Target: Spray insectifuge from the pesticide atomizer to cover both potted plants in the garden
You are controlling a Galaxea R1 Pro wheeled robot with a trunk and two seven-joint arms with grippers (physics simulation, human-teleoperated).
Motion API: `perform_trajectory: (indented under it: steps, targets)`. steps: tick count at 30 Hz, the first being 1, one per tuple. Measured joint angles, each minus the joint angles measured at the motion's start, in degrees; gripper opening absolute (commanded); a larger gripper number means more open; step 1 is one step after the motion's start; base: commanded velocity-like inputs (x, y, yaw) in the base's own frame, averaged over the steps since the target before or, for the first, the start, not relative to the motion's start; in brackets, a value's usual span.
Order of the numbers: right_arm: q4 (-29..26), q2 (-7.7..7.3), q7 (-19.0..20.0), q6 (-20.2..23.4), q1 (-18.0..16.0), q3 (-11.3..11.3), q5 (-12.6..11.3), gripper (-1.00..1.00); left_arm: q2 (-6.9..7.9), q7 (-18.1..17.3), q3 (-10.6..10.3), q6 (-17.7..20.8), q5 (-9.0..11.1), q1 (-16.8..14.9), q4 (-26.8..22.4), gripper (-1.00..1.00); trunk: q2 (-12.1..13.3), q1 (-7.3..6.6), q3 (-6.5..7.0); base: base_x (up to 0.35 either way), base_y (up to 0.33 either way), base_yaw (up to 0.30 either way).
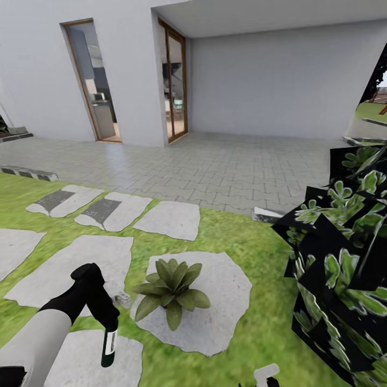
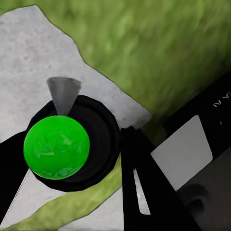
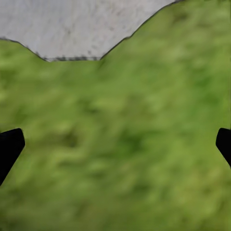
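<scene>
Nearest the head camera, my left arm is reaching in from the lower left, and its left gripper [image 1: 110, 322] is holding the atomizer [image 1: 109, 344], a dark green bottle with a white label, upright over a slab [image 1: 102, 355]. In the left wrist view I am looking down the atomizer [image 2: 57, 147]: a bright green round end inside a black ring, with a grey cone pointing off toward the slab [image 2: 29, 57]. One black finger [image 2: 144, 178] is lying against the ring, so I am logging the gripper as closed on the bottle.

The plant [image 1: 171, 287], a low rosette of pointed green leaves, is sitting on the next slab [image 1: 226, 301], just to the right of the atomizer and apart from it. I am seeing one such plant here. A small grey piece at my left gripper is showing near the rosette's left edge.

In the right wrist view the right gripper [image 3: 115, 144] is hovering over lawn [image 3: 120, 159] with its two black fingertips [image 3: 9, 147] at opposite edges of the picture, spread wide, nothing between them.

A dark, blocky bush [image 1: 344, 258] is standing at right. Beyond the lawn [image 1: 247, 242], grey paving [image 1: 215, 166] is running up to a white house [image 1: 279, 80] with a wood-framed door [image 1: 173, 80].
</scene>
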Motion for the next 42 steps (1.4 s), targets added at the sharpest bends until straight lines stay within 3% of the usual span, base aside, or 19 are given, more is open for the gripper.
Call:
perform_trajectory:
  steps: [17,21,24,28,31,34,36,40,42]
  targets:
    - [0.0,0.0,-0.1,0.0,0.0,-0.1,0.0,1.0,-0.53,0.4,-0.9,-0.3,-0.2,0.1,0.3,-1.0,0.0,0.0,0.0,0.108,0.063,-0.099]
    - [0.0,-0.05,-0.1,0.0,0.0,-0.1,-0.1,1.0,-4.04,0.2,-4.8,-0.1,-0.2,0.1,0.5,-1.0,0.0,0.0,0.0,0.001,0.0,-0.006]
    - [0.0,-0.07,-0.1,0.0,0.0,-0.1,-0.1,1.0,-4.73,0.0,-5.7,0.0,-0.1,0.1,0.6,-1.0,0.0,0.0,0.0,0.0,0.0,0.0]
    - [0.0,-0.08,-0.1,0.0,0.0,-0.1,-0.1,1.0,-3.89,-0.1,-5.9,-0.4,0.0,0.2,0.8,-1.0,0.0,0.0,0.0,0.0,0.0,0.0]
    - [0.0,-0.09,-0.1,0.0,0.0,-0.1,0.0,1.0,-1.01,-0.1,-6.0,-0.8,0.0,0.4,1.2,-1.0,0.0,0.0,0.0,0.0,0.0,0.0]
    - [0.0,-0.09,-0.1,0.0,0.0,-0.1,0.0,1.0,-0.7,-0.2,-5.9,-0.8,0.1,0.4,1.3,-1.0,0.0,0.0,0.0,0.0,0.0,0.0]
    - [0.0,-0.09,-0.1,0.0,0.0,-0.1,0.0,1.0,-1.9,-0.1,-6.1,-0.7,0.1,0.4,1.4,-1.0,0.0,0.0,0.0,0.0,0.0,0.0]
    - [0.0,-0.09,-0.1,0.0,0.0,-0.1,-0.1,1.0,-6.41,0.0,-6.7,-0.3,-0.2,0.4,1.4,-1.0,0.0,0.0,0.0,0.0,0.0,0.0]
    - [0.0,-0.09,-0.1,0.0,0.0,-0.1,-0.1,1.0,-6.58,0.1,-6.8,-0.3,-0.2,0.4,1.4,-1.0,0.0,0.0,0.0,0.0,0.0,-0.014]
